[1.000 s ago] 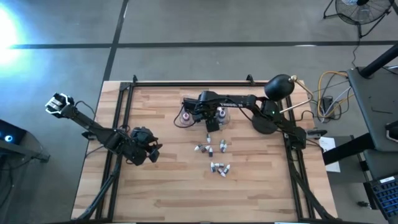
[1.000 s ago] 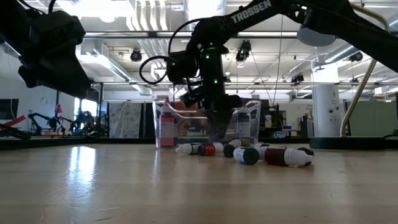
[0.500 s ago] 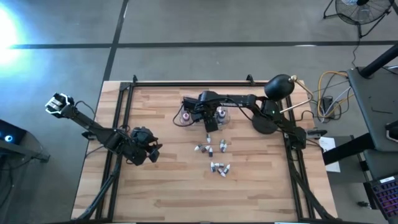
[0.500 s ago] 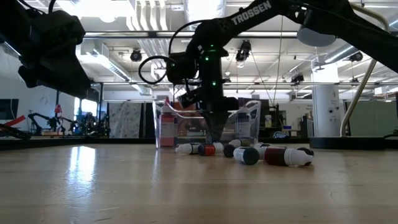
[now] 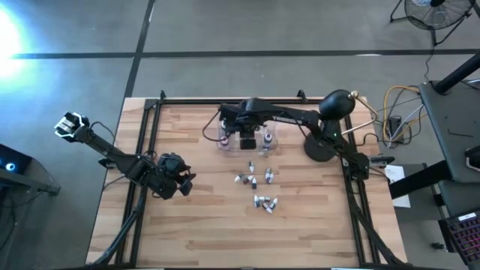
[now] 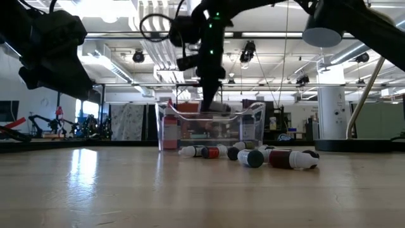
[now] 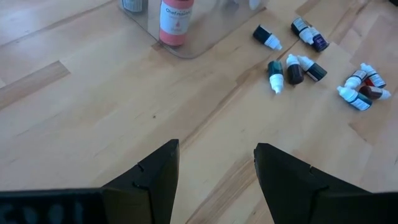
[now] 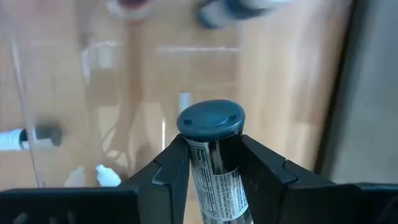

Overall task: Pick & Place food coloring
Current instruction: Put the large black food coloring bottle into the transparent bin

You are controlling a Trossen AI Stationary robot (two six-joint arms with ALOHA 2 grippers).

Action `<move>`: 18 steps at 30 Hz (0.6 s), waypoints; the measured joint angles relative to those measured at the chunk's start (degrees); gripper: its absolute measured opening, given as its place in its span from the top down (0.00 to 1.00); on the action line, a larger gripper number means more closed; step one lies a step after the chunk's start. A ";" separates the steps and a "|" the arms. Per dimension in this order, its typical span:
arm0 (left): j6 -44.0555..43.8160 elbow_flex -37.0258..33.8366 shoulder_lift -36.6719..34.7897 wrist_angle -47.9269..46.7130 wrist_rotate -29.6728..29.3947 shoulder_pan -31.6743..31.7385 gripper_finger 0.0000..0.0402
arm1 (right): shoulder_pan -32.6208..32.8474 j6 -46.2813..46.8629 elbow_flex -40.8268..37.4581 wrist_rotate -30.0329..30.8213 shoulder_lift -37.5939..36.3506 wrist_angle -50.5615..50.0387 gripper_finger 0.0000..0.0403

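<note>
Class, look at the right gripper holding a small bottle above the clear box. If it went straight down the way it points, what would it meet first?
Most likely the floor of the clear plastic box. The right gripper is shut on a dark food coloring bottle, base toward the wrist camera, and the box bottom below looks bare there. Depth is hard to judge.

High cam: straight down, far, covers the whole table (image 5: 195, 225). Low cam: tabletop height, level across toward the room. Left wrist: angled down at boards, mid-range. Right wrist: very close over the clear box (image 8: 93, 124). All four share the clear box.
</note>
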 joint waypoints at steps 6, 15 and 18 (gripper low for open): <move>0.02 0.00 0.00 0.39 -0.14 0.02 0.54 | -0.11 24.32 5.98 -1.93 -5.94 -3.44 0.72; 1.82 0.02 0.00 1.26 -0.15 0.00 0.54 | 4.91 46.74 3.66 -27.87 -11.32 -14.53 0.72; 4.03 0.08 -0.03 3.38 -0.18 0.02 0.54 | 7.81 50.29 0.15 -34.41 -12.07 -15.12 0.72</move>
